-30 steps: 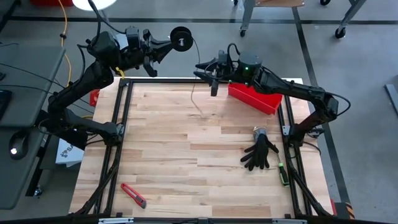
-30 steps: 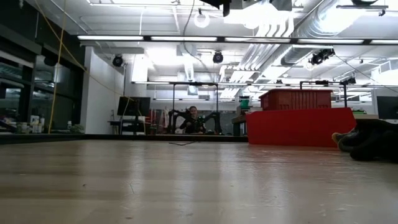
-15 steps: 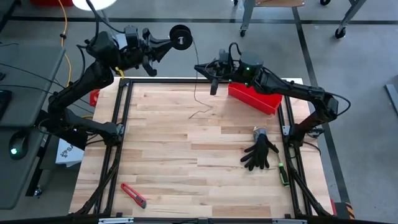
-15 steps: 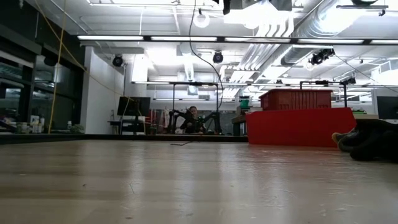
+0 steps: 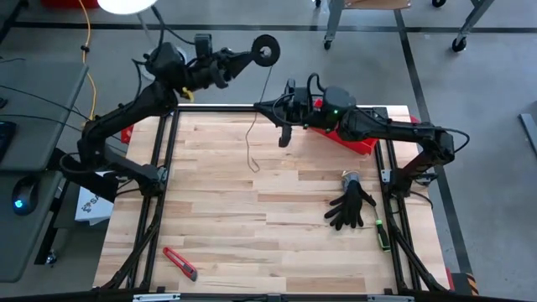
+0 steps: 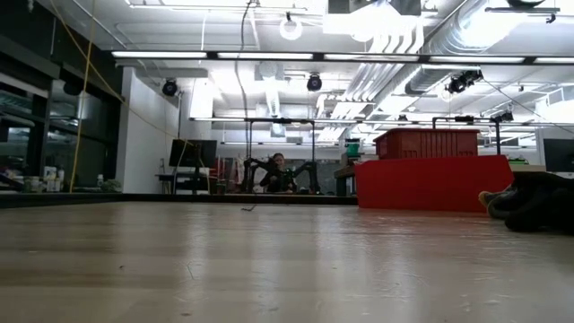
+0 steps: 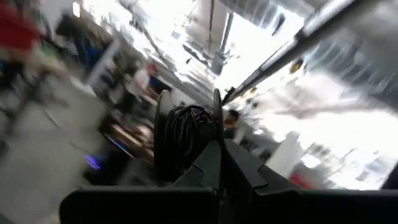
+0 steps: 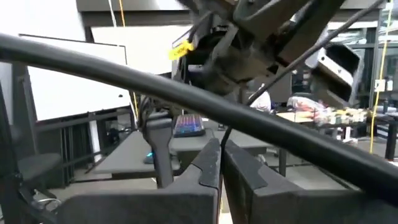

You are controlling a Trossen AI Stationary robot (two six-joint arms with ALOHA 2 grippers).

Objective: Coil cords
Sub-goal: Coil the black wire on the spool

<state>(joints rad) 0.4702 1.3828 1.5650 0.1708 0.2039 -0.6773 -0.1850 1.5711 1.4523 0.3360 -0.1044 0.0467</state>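
The small black spool (image 5: 266,50) is held beyond the table's far edge by my left gripper (image 5: 250,57), which is shut on it. Dark cord is wound on the spool (image 7: 186,138). The thin cord (image 5: 267,82) drops from the spool to my right gripper (image 5: 258,105), which is shut on it above the far edge. From there the cord (image 5: 249,143) hangs slack, and its free end (image 5: 253,169) lies on the wooden table (image 5: 252,235). In the low view, the cord (image 6: 244,99) comes down to the tabletop. My left gripper pinches the rim of one of the spool's flanges (image 7: 216,127) between its two shut fingers, which point roughly level toward the table's right. The spool is held clear of the table, its round face up. My right gripper pinches the thin cord (image 8: 224,134) between its fingertips, a single strand, coming level from the table's right and across the cord. The cord runs up to the spool and hangs slack below the fingers, with its end on the table.
A red box (image 5: 357,134) stands at the far right behind the right arm. A black glove (image 5: 351,205) lies at the right, a red utility knife (image 5: 180,262) lies near the front left, and a green tool (image 5: 382,235) sits by the right frame. A person sits in the room beyond (image 6: 278,170).
My right gripper has shut on the cord and gone a little toward the table's left. My left gripper has carried the spool toward the right and rolled. The cord's hanging part has swung left, and its free end has slid left and nearer on the table.
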